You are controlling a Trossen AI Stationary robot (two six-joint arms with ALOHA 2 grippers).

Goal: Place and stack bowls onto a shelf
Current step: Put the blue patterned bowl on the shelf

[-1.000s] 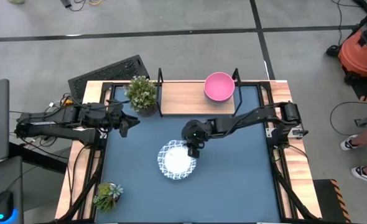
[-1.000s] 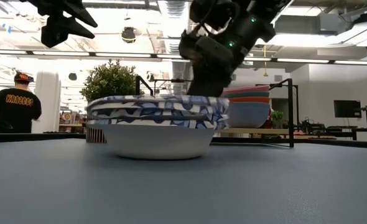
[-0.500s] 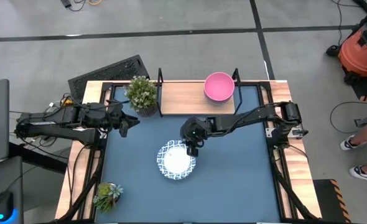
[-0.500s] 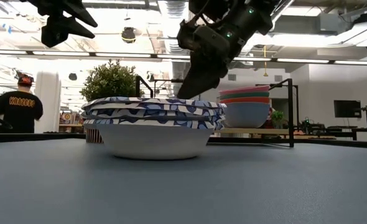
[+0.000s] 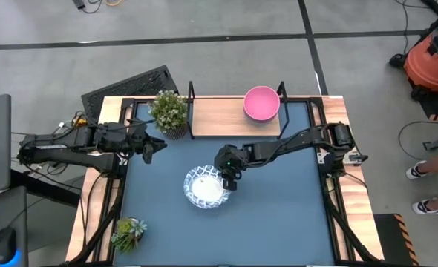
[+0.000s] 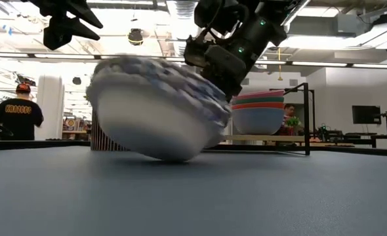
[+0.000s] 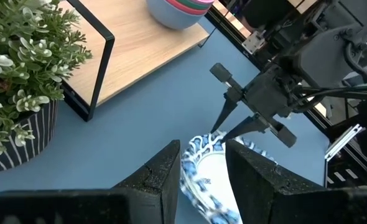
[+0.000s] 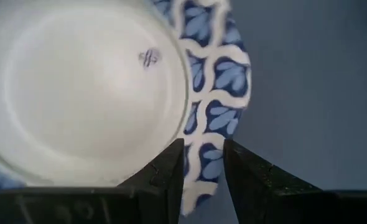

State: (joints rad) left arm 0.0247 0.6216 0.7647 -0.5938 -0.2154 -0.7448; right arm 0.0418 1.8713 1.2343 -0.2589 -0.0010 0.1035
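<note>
Mid-table, right pincer [image 5: 229,180] presses, still open, on the tilted white bowl's [image 5: 206,188] rim; close, lift level, keep grip firm toward shelf [image 5: 219,116].

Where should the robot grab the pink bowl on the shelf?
Probably the pink bowl's rim, from above: it sits upright and open on the shelf, atop other bowls, so its thin rim is free, one finger inside and one outside.

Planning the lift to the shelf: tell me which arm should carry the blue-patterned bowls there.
Right. The right gripper is already at the rim of the patterned bowls, still open, tipping them on the table, and the shelf lies just beyond it. The left gripper waits at the table's left edge beside the potted plant, holding nothing.
</note>
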